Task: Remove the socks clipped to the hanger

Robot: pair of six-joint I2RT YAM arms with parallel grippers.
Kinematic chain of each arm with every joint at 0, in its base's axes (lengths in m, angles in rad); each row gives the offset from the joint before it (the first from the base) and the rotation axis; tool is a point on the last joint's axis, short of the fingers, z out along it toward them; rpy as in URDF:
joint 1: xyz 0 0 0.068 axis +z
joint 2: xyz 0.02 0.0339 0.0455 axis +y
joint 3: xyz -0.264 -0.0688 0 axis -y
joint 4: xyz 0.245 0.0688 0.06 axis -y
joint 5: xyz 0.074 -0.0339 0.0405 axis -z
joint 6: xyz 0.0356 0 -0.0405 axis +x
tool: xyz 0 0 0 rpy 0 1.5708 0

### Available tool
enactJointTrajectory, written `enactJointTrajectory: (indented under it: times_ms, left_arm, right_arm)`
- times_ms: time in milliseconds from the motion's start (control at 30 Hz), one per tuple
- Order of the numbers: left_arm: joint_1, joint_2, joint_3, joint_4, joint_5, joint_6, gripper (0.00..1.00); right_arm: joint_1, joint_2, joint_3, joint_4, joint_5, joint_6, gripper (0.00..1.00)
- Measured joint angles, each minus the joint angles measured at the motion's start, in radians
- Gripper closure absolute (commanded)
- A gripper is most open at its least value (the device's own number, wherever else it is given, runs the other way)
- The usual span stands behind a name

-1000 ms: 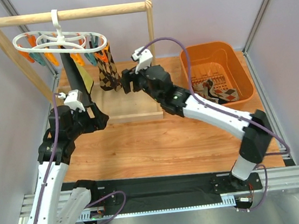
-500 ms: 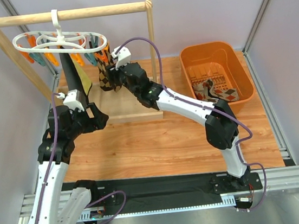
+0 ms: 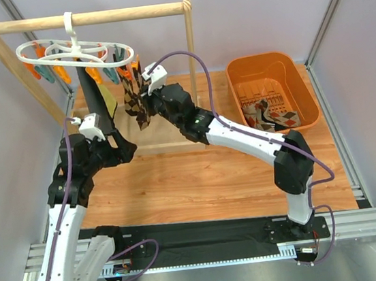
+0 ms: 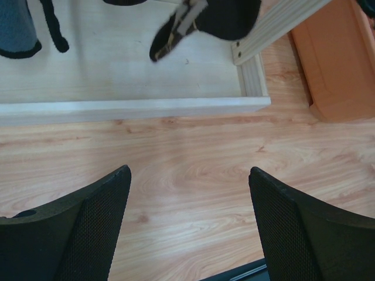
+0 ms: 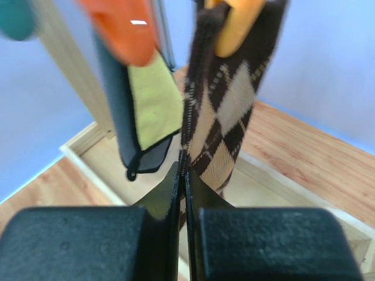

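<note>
The right tool is clenched on an argyle sock, which hangs from an orange clip of the white hanger over the far left corner of the surface. Just beside it hangs a dark sock with a yellow-green panel. The left tool is released, its fingers spread wide above bare wood near the left edge. More socks lie in the orange bin at the far right corner.

Robot lab test cell, plain grey enclosure walls, aluminium corner posts, slotted mounting rail
</note>
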State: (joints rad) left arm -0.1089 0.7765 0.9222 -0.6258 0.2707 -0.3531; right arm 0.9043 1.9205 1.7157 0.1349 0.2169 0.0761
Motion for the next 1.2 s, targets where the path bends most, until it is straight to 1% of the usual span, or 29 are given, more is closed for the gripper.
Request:
enactJointTrajectory:
  times_ms: [200,333,633,967,1067,1167,1200]
  left_arm:
    - [0.011,-0.022,-0.007,0.024,0.027,0.0,0.12]
    - [0.018,-0.053,-0.024,0.055,0.065,0.0,0.12]
    - [0.019,-0.086,-0.05,0.142,0.165,-0.001,0.12]
    - [0.019,-0.084,-0.043,0.196,0.155,-0.009,0.12]
    - [0.019,-0.068,-0.012,0.219,0.155,-0.012,0.16]
    - [0.019,-0.042,0.023,0.253,0.157,-0.013,0.22]
    - [0.019,-0.037,0.026,0.266,0.159,-0.013,0.28]
  right_arm:
    - [0.072,-0.125,-0.042,-0.036,-0.014,0.003,1.0]
    - [0.092,-0.183,-0.048,-0.063,-0.07,0.04,1.0]
    - [0.099,-0.2,-0.049,-0.114,-0.221,0.16,1.0]
    - [0.101,-0.2,-0.035,-0.139,-0.296,0.255,1.0]
    - [0.101,-0.2,-0.019,-0.142,-0.304,0.269,1.0]
    - [0.101,-0.2,-0.011,-0.142,-0.306,0.277,1.0]
    - [0.101,-0.2,-0.011,-0.142,-0.306,0.279,1.0]
